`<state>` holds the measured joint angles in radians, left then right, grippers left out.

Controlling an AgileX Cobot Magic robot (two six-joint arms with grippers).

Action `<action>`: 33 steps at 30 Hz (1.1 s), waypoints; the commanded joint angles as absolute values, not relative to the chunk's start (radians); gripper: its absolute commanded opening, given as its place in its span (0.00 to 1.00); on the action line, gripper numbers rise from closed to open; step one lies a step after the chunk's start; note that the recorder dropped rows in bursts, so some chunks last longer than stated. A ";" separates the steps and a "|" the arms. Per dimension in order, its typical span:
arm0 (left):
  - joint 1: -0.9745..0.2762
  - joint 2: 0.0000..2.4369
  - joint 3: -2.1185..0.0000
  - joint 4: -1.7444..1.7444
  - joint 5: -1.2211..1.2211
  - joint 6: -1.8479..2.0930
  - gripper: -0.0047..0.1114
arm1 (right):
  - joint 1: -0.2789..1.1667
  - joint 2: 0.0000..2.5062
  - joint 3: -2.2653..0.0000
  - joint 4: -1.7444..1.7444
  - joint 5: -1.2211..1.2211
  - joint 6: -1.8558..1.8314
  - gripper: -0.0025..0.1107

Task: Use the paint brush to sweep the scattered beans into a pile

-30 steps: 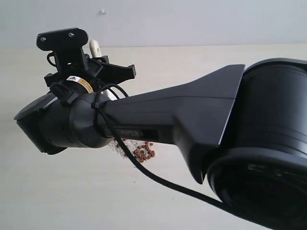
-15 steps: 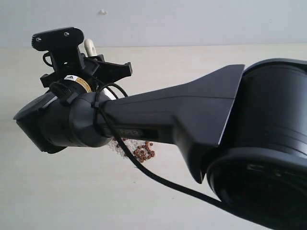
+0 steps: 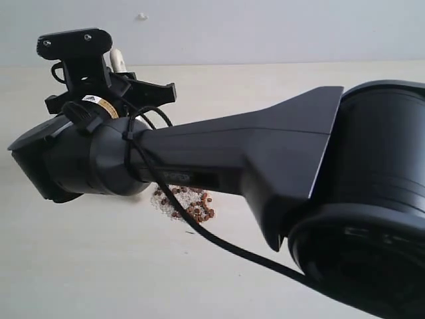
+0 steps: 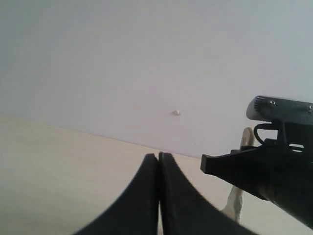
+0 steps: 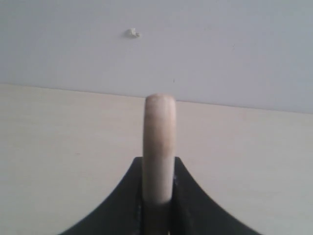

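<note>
The beans [image 3: 192,205] lie in a small reddish-brown cluster with white crumbs on the pale table, partly hidden under the black right arm. My right gripper [image 5: 159,164] is shut on the paint brush's pale handle [image 5: 159,139], whose rounded end sticks up between the fingers. In the exterior view this gripper [image 3: 119,76] hangs at the upper left with the handle tip [image 3: 117,60] showing above it; the bristles are hidden behind the arm. My left gripper [image 4: 159,156] is shut with nothing in it. Beside it appear the right gripper [image 4: 264,166] and part of the brush [image 4: 236,205].
The right arm's thick black link [image 3: 265,166] and a loose cable [image 3: 219,242] cross most of the exterior view. The pale table [image 3: 80,266] runs back to a grey wall with a small white speck [image 3: 141,16].
The right gripper with the brush has shifted left and a little up. More of the bean cluster shows under the arm.
</note>
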<state>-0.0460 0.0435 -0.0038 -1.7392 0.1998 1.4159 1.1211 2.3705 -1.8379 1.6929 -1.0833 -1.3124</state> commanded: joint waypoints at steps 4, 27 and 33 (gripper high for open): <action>-0.051 0.036 0.000 -1.744 0.204 1.416 0.04 | 1.153 2.295 -1.845 1.671 -1.087 -1.394 0.02; -0.051 0.036 0.000 -1.744 0.204 1.416 0.04 | 1.222 1.868 -1.259 1.314 -1.221 -1.236 0.02; -0.051 0.036 0.000 -1.744 0.204 1.416 0.04 | 1.222 1.674 -0.897 1.273 -1.221 -0.791 0.02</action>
<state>-0.0460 0.0435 -0.0038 -1.7392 0.1998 1.4159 1.2227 1.7600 -1.0393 1.3253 -1.2084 -1.0143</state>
